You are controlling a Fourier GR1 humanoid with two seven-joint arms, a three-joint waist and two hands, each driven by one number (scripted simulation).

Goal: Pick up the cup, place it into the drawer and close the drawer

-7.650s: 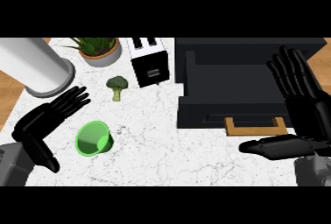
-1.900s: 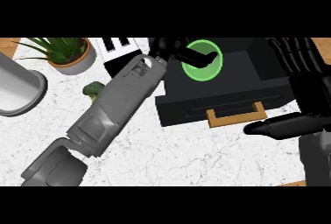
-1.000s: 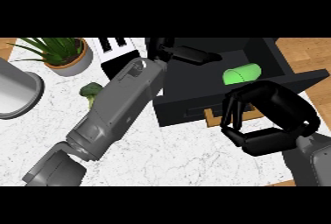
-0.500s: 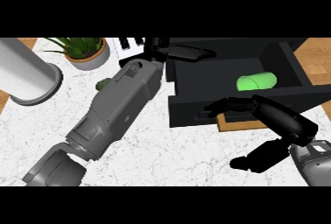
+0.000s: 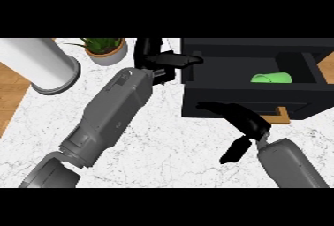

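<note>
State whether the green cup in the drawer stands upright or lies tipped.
Tipped: the green cup lies on its side inside the open drawer, its length running left to right.

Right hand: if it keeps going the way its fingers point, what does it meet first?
Probably the drawer front: the right hand has its fingers aimed at that black panel, close by. Depth is unclear, so contact may already exist.

A single head view looks steeply down from above onto the white marbled surface [image 5: 169, 145]; both grey forearms enter from the lower edge, so the camera sits close over the robot's own side; it faces forward toward the black open drawer [image 5: 251, 95] at upper right, the tall white cylinder [image 5: 36, 62] at upper left and the potted green plant [image 5: 104, 47] along the far edge; no second view shares the scene.
</note>
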